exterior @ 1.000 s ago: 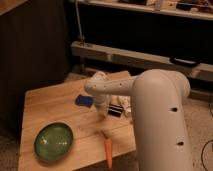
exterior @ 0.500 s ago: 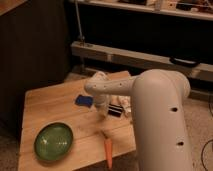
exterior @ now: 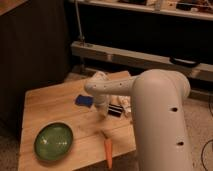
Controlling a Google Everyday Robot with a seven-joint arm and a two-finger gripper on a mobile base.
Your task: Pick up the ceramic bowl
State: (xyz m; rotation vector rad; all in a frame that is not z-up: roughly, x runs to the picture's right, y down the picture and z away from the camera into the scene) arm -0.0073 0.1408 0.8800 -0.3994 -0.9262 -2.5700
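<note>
The ceramic bowl (exterior: pixel 53 141) is glossy green with a darker green rim. The table (exterior: pixel 47 102) under the bowl is pale, plain wood. Right of the bowl, the carrot (exterior: pixel 108 152) is orange. Up and right of the bowl, a flat pad (exterior: pixel 84 100) is blue. Farther right of the bowl, the gripper (exterior: pixel 103 110) and the arm (exterior: pixel 160 115) are off-white, and a small pack (exterior: pixel 116 110) is black and white.

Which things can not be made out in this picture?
Camera view:
- The tool, shut, over the middle of the table, apart from the ceramic bowl: its tip merges with the arm.
- The dark packets: partly hidden by the arm, too blurred to name.
- The table: right side covered by the arm.
</note>
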